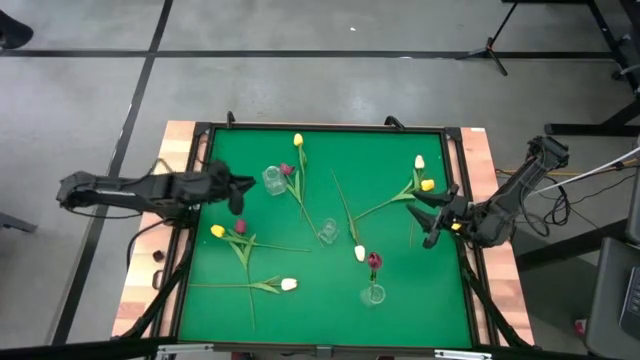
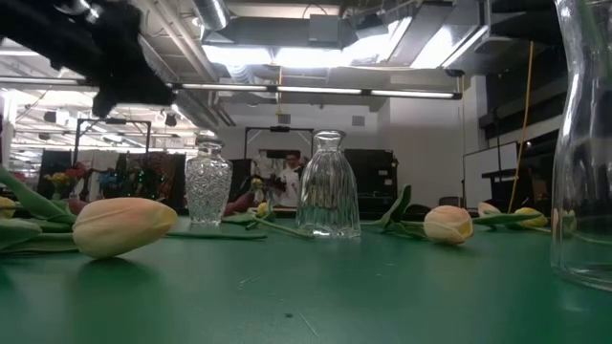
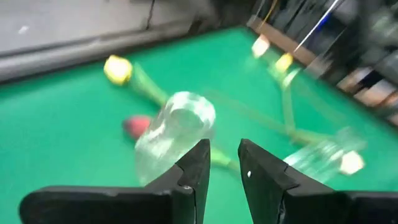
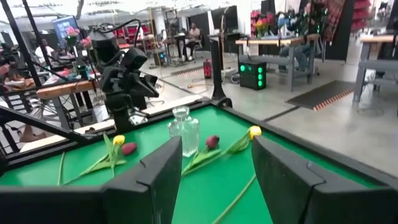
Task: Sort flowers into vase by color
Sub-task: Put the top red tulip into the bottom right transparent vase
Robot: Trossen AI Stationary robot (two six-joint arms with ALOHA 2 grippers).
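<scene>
Yellow, cream and magenta flowers [image 1: 288,285] lie scattered on green felt.

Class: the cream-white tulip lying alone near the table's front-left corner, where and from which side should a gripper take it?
Grip the cream-white tulip mid-stem, left of its leaves, descending from above. The thin green stem lies flat on the green table, with bare surface either side.

Flowers [image 1: 300,175] are lying scattered around the middle vase [image 1: 328,232]; one flower [image 1: 374,262] is standing in the vase [image 1: 375,293] nearest the table's [image 1: 215,300] front edge.

Grey concrete floor [image 1: 300,90], ceiling strip lights [image 2: 287,91], distant workbenches [image 4: 292,46]
</scene>
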